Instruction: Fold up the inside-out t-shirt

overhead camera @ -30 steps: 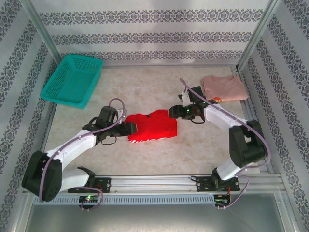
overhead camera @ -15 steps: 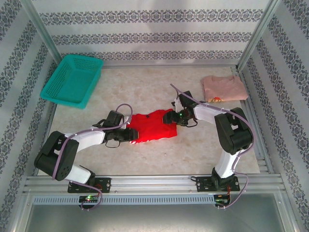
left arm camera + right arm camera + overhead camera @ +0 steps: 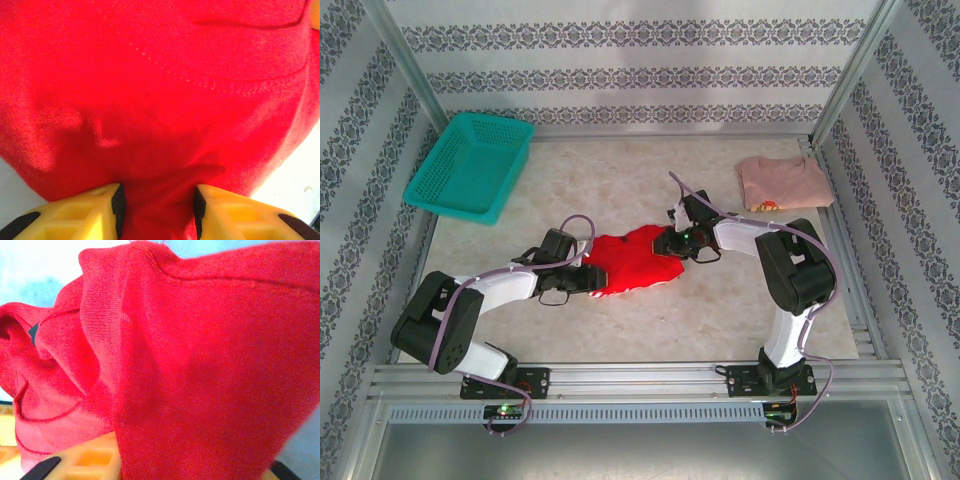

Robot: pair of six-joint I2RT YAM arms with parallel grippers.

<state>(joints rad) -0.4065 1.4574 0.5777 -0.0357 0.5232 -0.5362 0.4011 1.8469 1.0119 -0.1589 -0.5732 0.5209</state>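
Observation:
The inside-out t-shirt [image 3: 635, 258] lies bunched in the middle of the table, bright red, its white label hidden. My left gripper [image 3: 592, 279] is at its left edge. In the left wrist view the red cloth [image 3: 160, 90] runs down between the yellow fingers [image 3: 102, 205] of the left gripper [image 3: 157, 202], which is still part open. My right gripper [image 3: 669, 243] is at the shirt's upper right corner. In the right wrist view lifted cloth [image 3: 200, 380] drapes over the right gripper [image 3: 165, 465], which is still closing on it, and hides most of its fingers [image 3: 75, 462].
A teal basket [image 3: 470, 165] stands at the back left. A pale pink shirt [image 3: 782, 182] lies folded at the back right. The bare table [image 3: 620, 190] stretches behind the red shirt and in front of it, towards the rail at the near edge.
Both grippers have moved down onto the shirt. The right one has pulled the shirt's right edge to the left and the cloth is now narrower and more bunched.

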